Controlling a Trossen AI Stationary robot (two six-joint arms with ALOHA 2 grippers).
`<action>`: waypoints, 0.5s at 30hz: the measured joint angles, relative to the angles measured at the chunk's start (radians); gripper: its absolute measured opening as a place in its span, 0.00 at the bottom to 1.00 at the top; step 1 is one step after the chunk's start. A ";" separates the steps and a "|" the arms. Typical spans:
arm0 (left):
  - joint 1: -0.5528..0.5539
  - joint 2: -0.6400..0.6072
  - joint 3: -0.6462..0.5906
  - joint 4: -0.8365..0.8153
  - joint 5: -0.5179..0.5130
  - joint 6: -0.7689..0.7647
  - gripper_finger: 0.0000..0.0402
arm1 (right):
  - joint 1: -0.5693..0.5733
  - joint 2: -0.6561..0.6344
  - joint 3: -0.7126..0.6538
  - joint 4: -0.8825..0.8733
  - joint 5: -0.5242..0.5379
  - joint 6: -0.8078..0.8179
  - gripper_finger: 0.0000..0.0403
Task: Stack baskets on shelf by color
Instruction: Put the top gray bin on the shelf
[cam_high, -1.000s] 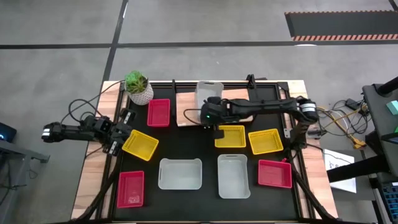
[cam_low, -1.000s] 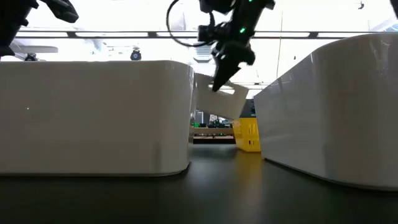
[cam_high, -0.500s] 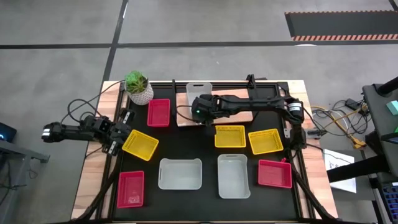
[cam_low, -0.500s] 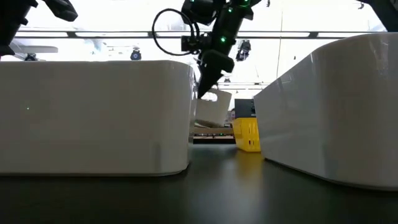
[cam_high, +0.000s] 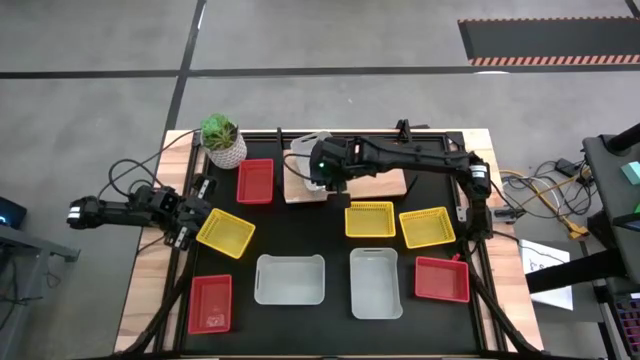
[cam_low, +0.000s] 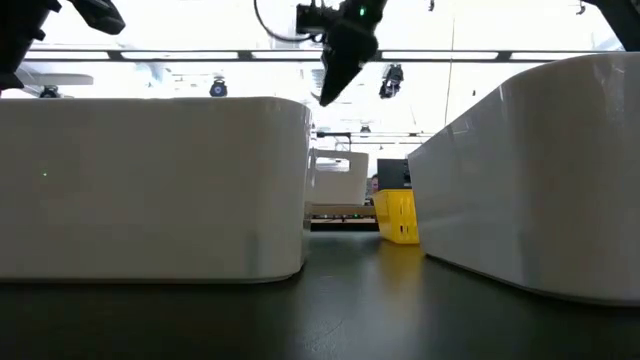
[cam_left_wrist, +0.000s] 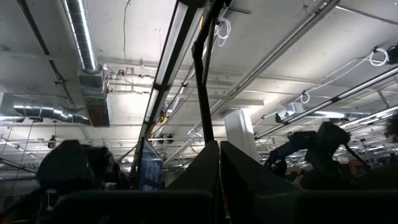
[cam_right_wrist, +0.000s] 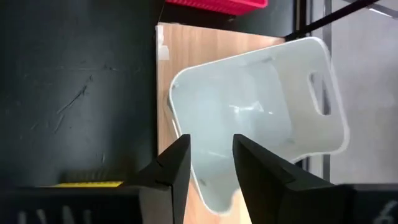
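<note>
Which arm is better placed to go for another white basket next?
Right: its gripper hovers open over the white basket on the shelf. The left gripper sits shut at the table's left edge.

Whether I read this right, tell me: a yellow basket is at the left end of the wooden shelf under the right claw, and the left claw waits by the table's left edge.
Wrong on colour: the basket under the right claw is white, as the right wrist view shows. It is at the shelf's left end, and the left claw waits by the left edge.
</note>
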 joint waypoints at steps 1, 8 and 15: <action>0.000 0.000 0.000 0.000 0.000 0.000 0.00 | -0.003 -0.002 0.019 -0.020 0.000 -0.007 0.28; 0.000 -0.002 0.000 0.000 0.000 0.000 0.00 | -0.082 -0.005 0.064 -0.149 0.006 -0.014 0.17; 0.000 0.000 0.000 0.000 0.000 0.000 0.00 | -0.233 0.000 -0.040 -0.107 -0.024 -0.007 0.03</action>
